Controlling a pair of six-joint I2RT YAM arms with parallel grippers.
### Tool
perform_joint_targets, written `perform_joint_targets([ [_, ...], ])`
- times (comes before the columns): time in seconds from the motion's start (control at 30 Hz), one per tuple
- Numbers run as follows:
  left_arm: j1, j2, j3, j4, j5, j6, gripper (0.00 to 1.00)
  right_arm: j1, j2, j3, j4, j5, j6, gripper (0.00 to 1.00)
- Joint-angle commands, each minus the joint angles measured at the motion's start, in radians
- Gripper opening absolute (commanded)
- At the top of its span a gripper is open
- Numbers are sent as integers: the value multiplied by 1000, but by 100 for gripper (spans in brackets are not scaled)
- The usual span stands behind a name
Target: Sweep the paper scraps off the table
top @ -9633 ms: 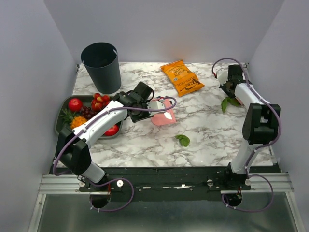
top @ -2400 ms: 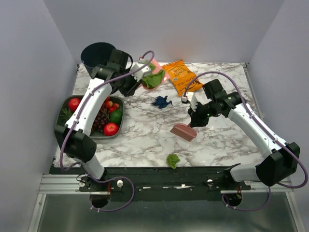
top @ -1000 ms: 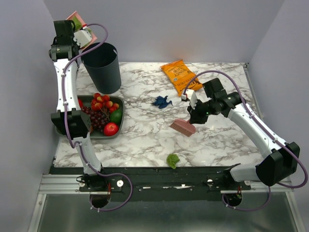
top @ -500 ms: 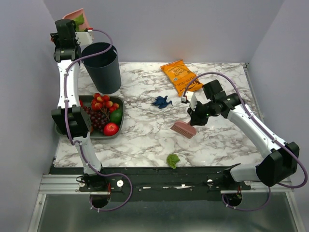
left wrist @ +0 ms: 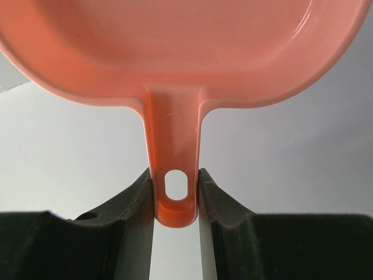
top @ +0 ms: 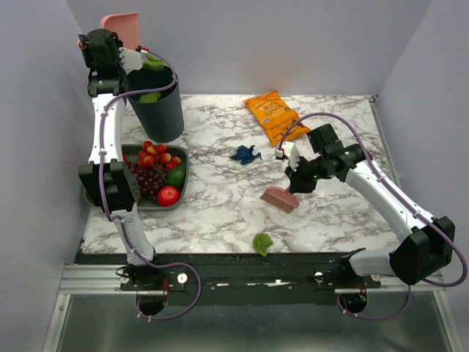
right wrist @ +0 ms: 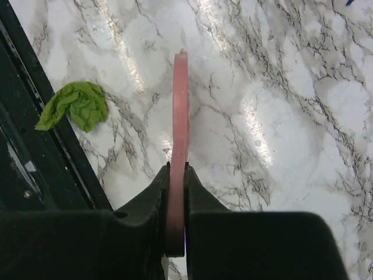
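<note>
My left gripper [top: 110, 45] is raised high above the dark bin [top: 156, 103] and is shut on the handle of the pink dustpan [top: 123, 28], seen close in the left wrist view [left wrist: 175, 46]. Two green paper scraps [top: 152, 64] are dropping at the bin's mouth. A blue scrap [top: 245, 154] lies mid-table and a green scrap [top: 261, 243] near the front edge, also in the right wrist view [right wrist: 76, 106]. My right gripper [top: 299, 182] is shut on the pink brush [top: 279, 199], whose edge shows in the right wrist view [right wrist: 179, 146], above the marble table [top: 330, 213].
An orange snack bag [top: 275, 116] lies at the back of the table. A dark grey tray [top: 179, 156] of toy fruits stands at the left, below the bin. The table's black front edge [right wrist: 35, 151] runs close to the green scrap.
The left arm lifted the dustpan from the table up over the bin and tipped it; the green scraps have left the pan and fall at the bin. The right gripper and brush rose a little and moved in toward the middle of the table.
</note>
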Motion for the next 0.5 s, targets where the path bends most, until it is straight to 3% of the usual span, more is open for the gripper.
perform_joint_targets([
  [0.0,23,51,172,15,3,60,0,2,-18,3,19,-1,-13,1],
  [0.3,14,1,60,137,8,15,0,2,-20,8,22,3,-20,1],
  [0.47,14,-1,144,74,-51,-176,0,2,-11,37,16,-26,3,1],
])
